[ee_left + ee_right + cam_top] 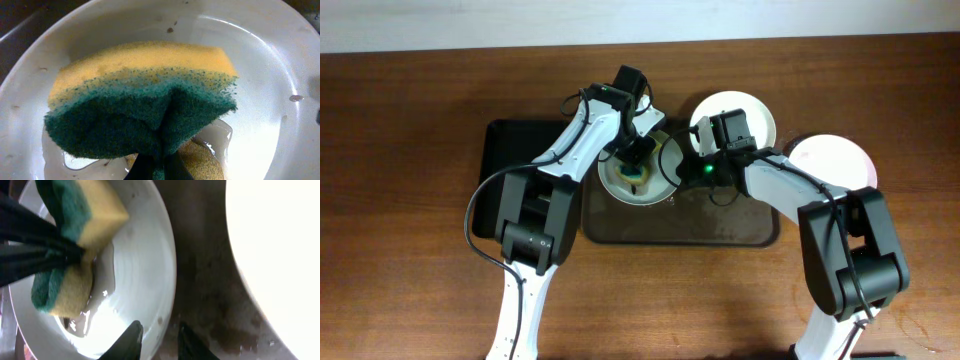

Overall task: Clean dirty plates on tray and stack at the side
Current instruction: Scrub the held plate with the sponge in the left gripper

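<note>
A wet white plate lies on the dark brown tray. My left gripper is shut on a yellow and green sponge and presses it onto this plate; water pools under the sponge. My right gripper straddles the plate's rim, one finger inside and one outside, closing on it. A second white plate sits at the tray's back right. A third plate lies on the table, right of the tray.
A smaller black tray lies left of the brown tray, under my left arm. The brown tray's floor looks wet and speckled between the two plates. The second plate is close to my right gripper.
</note>
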`<state>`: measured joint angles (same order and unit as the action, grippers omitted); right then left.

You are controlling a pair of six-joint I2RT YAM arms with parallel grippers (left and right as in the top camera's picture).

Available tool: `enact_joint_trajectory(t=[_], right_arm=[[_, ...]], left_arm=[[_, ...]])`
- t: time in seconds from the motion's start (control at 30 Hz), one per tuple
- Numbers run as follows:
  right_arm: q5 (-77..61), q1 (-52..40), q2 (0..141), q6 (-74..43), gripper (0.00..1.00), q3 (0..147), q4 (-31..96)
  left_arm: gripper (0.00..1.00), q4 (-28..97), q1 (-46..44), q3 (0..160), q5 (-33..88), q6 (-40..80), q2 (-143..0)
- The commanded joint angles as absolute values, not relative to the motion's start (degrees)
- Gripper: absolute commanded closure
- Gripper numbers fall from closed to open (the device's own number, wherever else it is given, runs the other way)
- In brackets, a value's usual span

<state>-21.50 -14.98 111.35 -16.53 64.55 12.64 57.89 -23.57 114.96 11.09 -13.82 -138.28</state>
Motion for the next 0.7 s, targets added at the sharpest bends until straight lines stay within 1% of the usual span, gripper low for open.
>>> enact_joint_trajectory(t=[0.0, 0.03, 0.1, 0.13, 0.17, 0.2, 0.27, 0.37, 0.47, 0.5, 0.6, 0.67], right_arm=[[-20.3, -14.6, 112.8, -20.6, 0.82, 65.2, 9.2], [-20.3, -14.6, 113.8, -22.3, 0.88, 65.2, 8.7], [-20.3, -14.6, 115.2, -24.4, 0.95, 65.2, 8.8], [-20.3, -14.6, 115.2, -24.8, 0.96, 65.2, 8.9], [-20.3, -14.6, 115.2, -25.3, 0.96, 65.2, 9.2], [-20.3, -14.6, 115.2, -25.9, 0.96, 65.2, 9.2], [-20.4, -14.6, 115.2, -26.0, 0.96, 65.2, 9.2], [-20.6, -14.6, 115.2, -26.0, 0.96, 65.2, 9.3], [-20.6, -14.6, 115.2, -26.0, 0.96, 65.2, 9.6], [-20.6, -14.6, 115.2, -26.0, 0.96, 65.2, 9.6], [-20.6, -14.6, 115.2, -26.0, 0.96, 65.2, 9.6], [-20.6, -14.6, 115.2, -26.0, 0.96, 65.2, 9.7]], left_arm=[[1.00, 60.9, -22.9, 114.5, 9.5, -16.8, -143.7], [1.00, 62.2, -22.9, 115.8, 9.4, -16.0, -143.7], [1.00, 63.7, -22.3, 118.5, 9.2, -12.0, -143.7], [1.00, 65.2, -21.5, 120.4, 9.2, -8.4, -143.7], [1.00, 68.6, -20.3, 122.5, 8.6, -1.5, -143.7], [1.00, 71.0, -19.1, 122.7, 8.6, 5.5, -143.7], [1.00, 75.9, -18.1, 121.5, 8.6, 15.6, -143.7], [1.00, 74.4, -20.1, 117.1, 8.6, 18.2, -143.7], [1.00, 70.0, -25.1, 112.6, 8.6, 18.1, -143.7], [1.00, 70.4, -26.7, 112.6, 9.2, 17.3, -143.7], [1.00, 71.5, -29.4, 112.7, 17.4, 18.2, -143.7], [1.00, 69.3, -29.3, 112.7, 20.1, 25.0, -143.7]])
